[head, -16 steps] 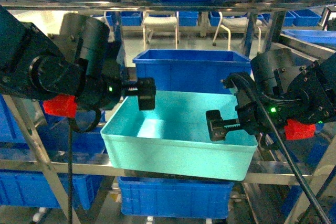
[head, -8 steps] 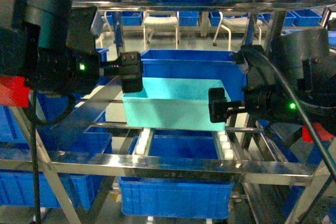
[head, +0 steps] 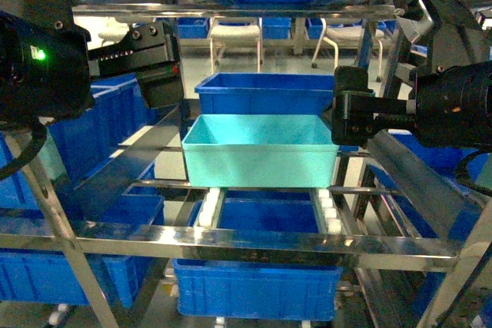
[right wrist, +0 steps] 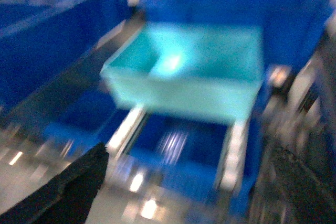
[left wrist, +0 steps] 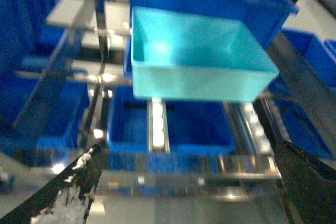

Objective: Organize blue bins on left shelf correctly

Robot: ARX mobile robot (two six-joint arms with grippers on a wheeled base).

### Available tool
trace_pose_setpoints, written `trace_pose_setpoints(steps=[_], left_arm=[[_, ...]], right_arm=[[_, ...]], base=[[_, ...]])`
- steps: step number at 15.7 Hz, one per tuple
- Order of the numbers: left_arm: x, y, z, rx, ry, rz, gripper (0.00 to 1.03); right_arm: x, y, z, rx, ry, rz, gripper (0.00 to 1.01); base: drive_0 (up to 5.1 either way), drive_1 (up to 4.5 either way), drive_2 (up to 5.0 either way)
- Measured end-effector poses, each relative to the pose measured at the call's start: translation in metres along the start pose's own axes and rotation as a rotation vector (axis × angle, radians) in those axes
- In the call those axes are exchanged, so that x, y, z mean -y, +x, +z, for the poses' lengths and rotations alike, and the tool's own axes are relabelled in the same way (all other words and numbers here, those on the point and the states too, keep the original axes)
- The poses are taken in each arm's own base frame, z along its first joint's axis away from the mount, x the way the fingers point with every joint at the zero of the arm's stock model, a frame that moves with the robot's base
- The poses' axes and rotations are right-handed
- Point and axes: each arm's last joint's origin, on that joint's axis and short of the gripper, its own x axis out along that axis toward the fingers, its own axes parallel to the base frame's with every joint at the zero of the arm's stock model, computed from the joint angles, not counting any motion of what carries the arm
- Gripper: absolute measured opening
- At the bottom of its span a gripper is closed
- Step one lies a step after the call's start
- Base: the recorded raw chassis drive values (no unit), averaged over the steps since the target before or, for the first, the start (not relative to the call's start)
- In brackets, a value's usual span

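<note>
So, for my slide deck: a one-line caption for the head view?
Turquoise bin sits on the shelf's roller tracks, both grippers clear of it.

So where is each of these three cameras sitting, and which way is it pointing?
Head: rides on the robot, faces forward into the shelf at the turquoise bin; the left claw and right claw show, each clear of the bin.
Left wrist: on the left arm, slants down at the bin and the white rollers; dark claw fingers fill the bottom corners.
Right wrist: on the right arm, blurred, aimed at the bin; dark claw parts sit low.
Shared: all three see the turquoise bin in front of a darker blue crate.
</note>
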Motion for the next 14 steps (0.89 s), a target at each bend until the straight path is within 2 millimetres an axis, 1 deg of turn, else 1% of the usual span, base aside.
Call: trace_pose_setpoints(steps=[1, 2, 3, 4, 5, 6, 7, 8, 10, 11, 12, 13, 14], left_arm=[[-0.002, 0.004, -0.006, 0.2, 0.044, 0.023, 0.89], [-0.017, -0.007, -0.025, 0.308, 0.11, 0.061, 0.76], [-0.037, -0.026, -0.038, 0.396, 0.149, 0.096, 0.62], [-0.045, -0.048, -0.031, 0.514, 0.154, 0.097, 0.47], [-0.053, -0.072, -0.044, 0.52, 0.185, 0.065, 0.21], [-0.069, -0.09, -0.064, 0.483, 0.185, 0.097, 0.02], [-0.07, -0.099, -0.066, 0.533, 0.184, 0.082, 0.02], [-0.073, -0.102, -0.071, 0.532, 0.184, 0.08, 0.02], [-0.078, -0.107, -0.087, 0.463, 0.188, 0.086, 0.02], [-0.08, -0.116, -0.087, 0.486, 0.187, 0.085, 0.02], [-0.087, -0.124, -0.085, 0.505, 0.188, 0.079, 0.02], [-0.091, -0.129, -0.089, 0.5, 0.182, 0.101, 0.02], [-0.091, -0.132, -0.093, 0.489, 0.183, 0.094, 0.02]], right_arm=[[0.002, 0.002, -0.01, 0.216, -0.067, -0.132, 0.87], [0.01, -0.015, -0.032, 0.311, -0.111, -0.272, 0.74], [0.024, -0.043, -0.042, 0.405, -0.121, -0.359, 0.59], [0.029, -0.071, -0.031, 0.529, -0.118, -0.379, 0.45], [0.03, -0.1, -0.046, 0.52, -0.136, -0.36, 0.19], [0.037, -0.125, -0.065, 0.485, -0.142, -0.373, 0.02], [0.036, -0.136, -0.066, 0.509, -0.145, -0.366, 0.02], [0.036, -0.142, -0.069, 0.507, -0.147, -0.359, 0.02], [0.037, -0.152, -0.078, 0.486, -0.142, -0.372, 0.02], [0.037, -0.161, -0.082, 0.487, -0.141, -0.371, 0.02], [0.037, -0.168, -0.084, 0.496, -0.146, -0.359, 0.02], [0.043, -0.176, -0.086, 0.497, -0.143, -0.368, 0.02], [0.044, -0.181, -0.089, 0.493, -0.137, -0.386, 0.02]], base=[[0.0, 0.0, 0.0], [0.0, 0.0, 0.0], [0.0, 0.0, 0.0], [0.0, 0.0, 0.0], [0.0, 0.0, 0.0], [0.0, 0.0, 0.0], [0.0, 0.0, 0.0], [0.0, 0.0, 0.0], [0.0, 0.0, 0.0], [0.0, 0.0, 0.0], [0.0, 0.0, 0.0], [0.0, 0.0, 0.0], [0.0, 0.0, 0.0]])
